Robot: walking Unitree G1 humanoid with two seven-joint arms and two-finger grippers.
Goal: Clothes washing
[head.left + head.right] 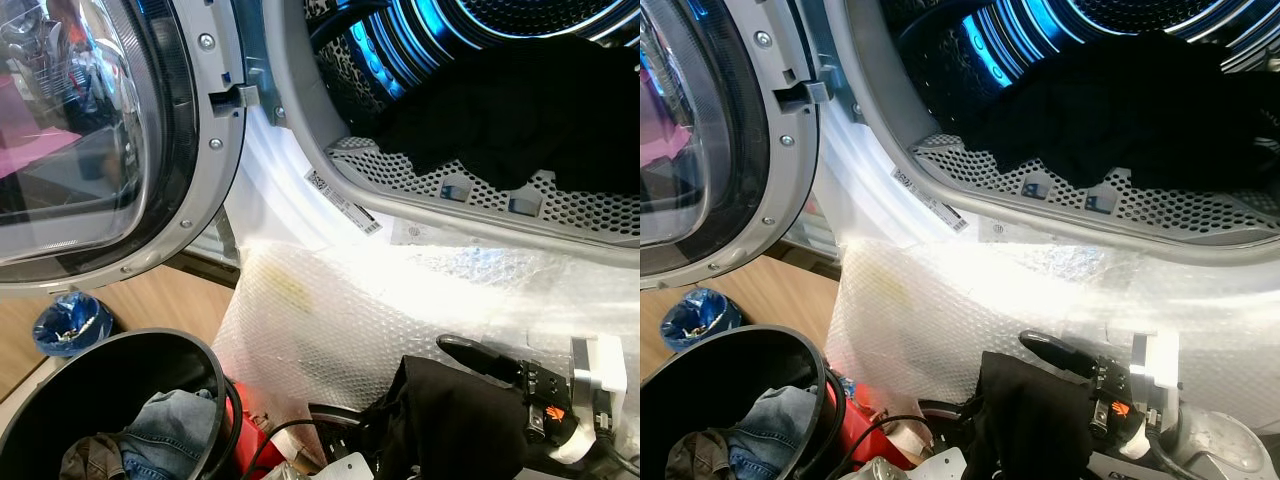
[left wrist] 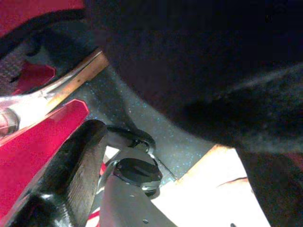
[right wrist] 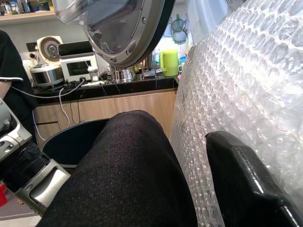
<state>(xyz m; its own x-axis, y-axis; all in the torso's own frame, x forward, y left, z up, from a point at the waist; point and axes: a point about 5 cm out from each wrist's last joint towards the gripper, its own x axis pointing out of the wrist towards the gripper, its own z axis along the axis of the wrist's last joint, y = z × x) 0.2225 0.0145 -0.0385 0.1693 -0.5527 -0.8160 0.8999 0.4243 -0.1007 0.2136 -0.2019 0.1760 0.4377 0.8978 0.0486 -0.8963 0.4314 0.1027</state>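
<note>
A: What is seen at the machine?
B: The washing machine door (image 1: 110,140) is swung wide to the left, and a dark heap of laundry (image 1: 520,110) is already lodged in the drum (image 1: 400,50), against the perforated rim. The front panel below the opening is covered by bubble wrap (image 1: 330,320).

A: And the garment being handled?
B: A black garment (image 1: 450,420) is hung over one finger of the open right claw (image 1: 470,375), low in front of the bubble wrap and below the drum opening. One black finger (image 3: 246,184) is pressed beside the wrap, and the cloth is draped over the other side of the grip, as shown in the right wrist view.

A: What is said of the left claw?
B: From the left wrist view, dark cloth and red plastic are made out close by, with a black finger (image 2: 66,175) in the foreground; whether it is spread or pressed together cannot be told.

A: Anything else nearby?
B: A black basket (image 1: 60,400) is set on the floor at the lower left, with denim (image 1: 165,425) inside it, and a blue bag (image 1: 70,322) is placed just behind it
</note>
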